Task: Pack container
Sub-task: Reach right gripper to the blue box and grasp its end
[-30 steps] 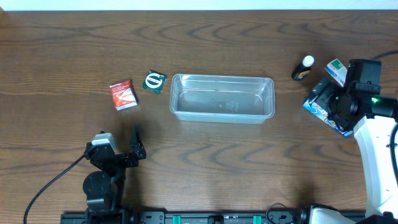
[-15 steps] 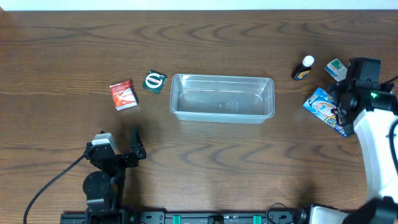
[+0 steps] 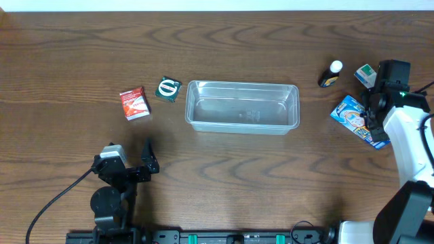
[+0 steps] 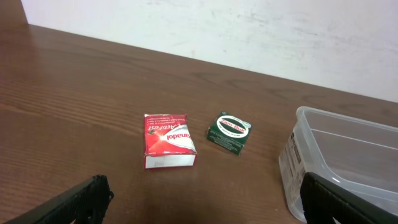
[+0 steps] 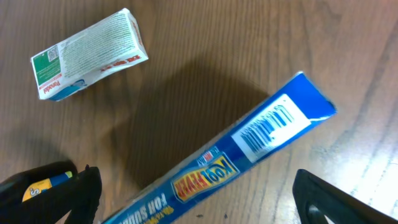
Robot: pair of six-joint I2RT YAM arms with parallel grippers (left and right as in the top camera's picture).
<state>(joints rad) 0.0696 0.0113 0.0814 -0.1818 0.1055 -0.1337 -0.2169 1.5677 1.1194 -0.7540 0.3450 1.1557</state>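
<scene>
The left claw (image 4: 204, 185) stood wide, its dark fingers (image 4: 68, 202) at the two lower corners of the left wrist view with bare surface (image 4: 74, 106) between them. Nearest ahead of it, a little left of its centre line, a red packet (image 4: 168, 141) lay flat. Slightly farther and to the right sat a small green packet (image 4: 230, 132), apart from the red one. Off to the claw's right, ahead of the right finger, rose the near end of the container (image 4: 298, 163), clear-walled and upright. That view cut the tub off at the frame edge. Only the overhead view gave its full length, lying crosswise beyond the claw, with the green packet just beside its left end.

The right claw (image 5: 198, 177) was wide too, gripping nothing. A long blue box (image 5: 249, 155) lay slantwise on the surface under the gap. Neither finger touched it. The right wrist view showed the box's narrow side, with a barcode and the words "Kool Fever". From overhead its broad printed face showed instead. Farther ahead and to the claw's left lay a white box (image 5: 87, 53) with a green end, on its side and clear of the blue one. The overhead view showed a small dark bottle (image 3: 331, 73) with a white cap, upright past the white box, and the container well apart from this claw on that same side. From above the claw's fingers were hidden under the wrist housing.
</scene>
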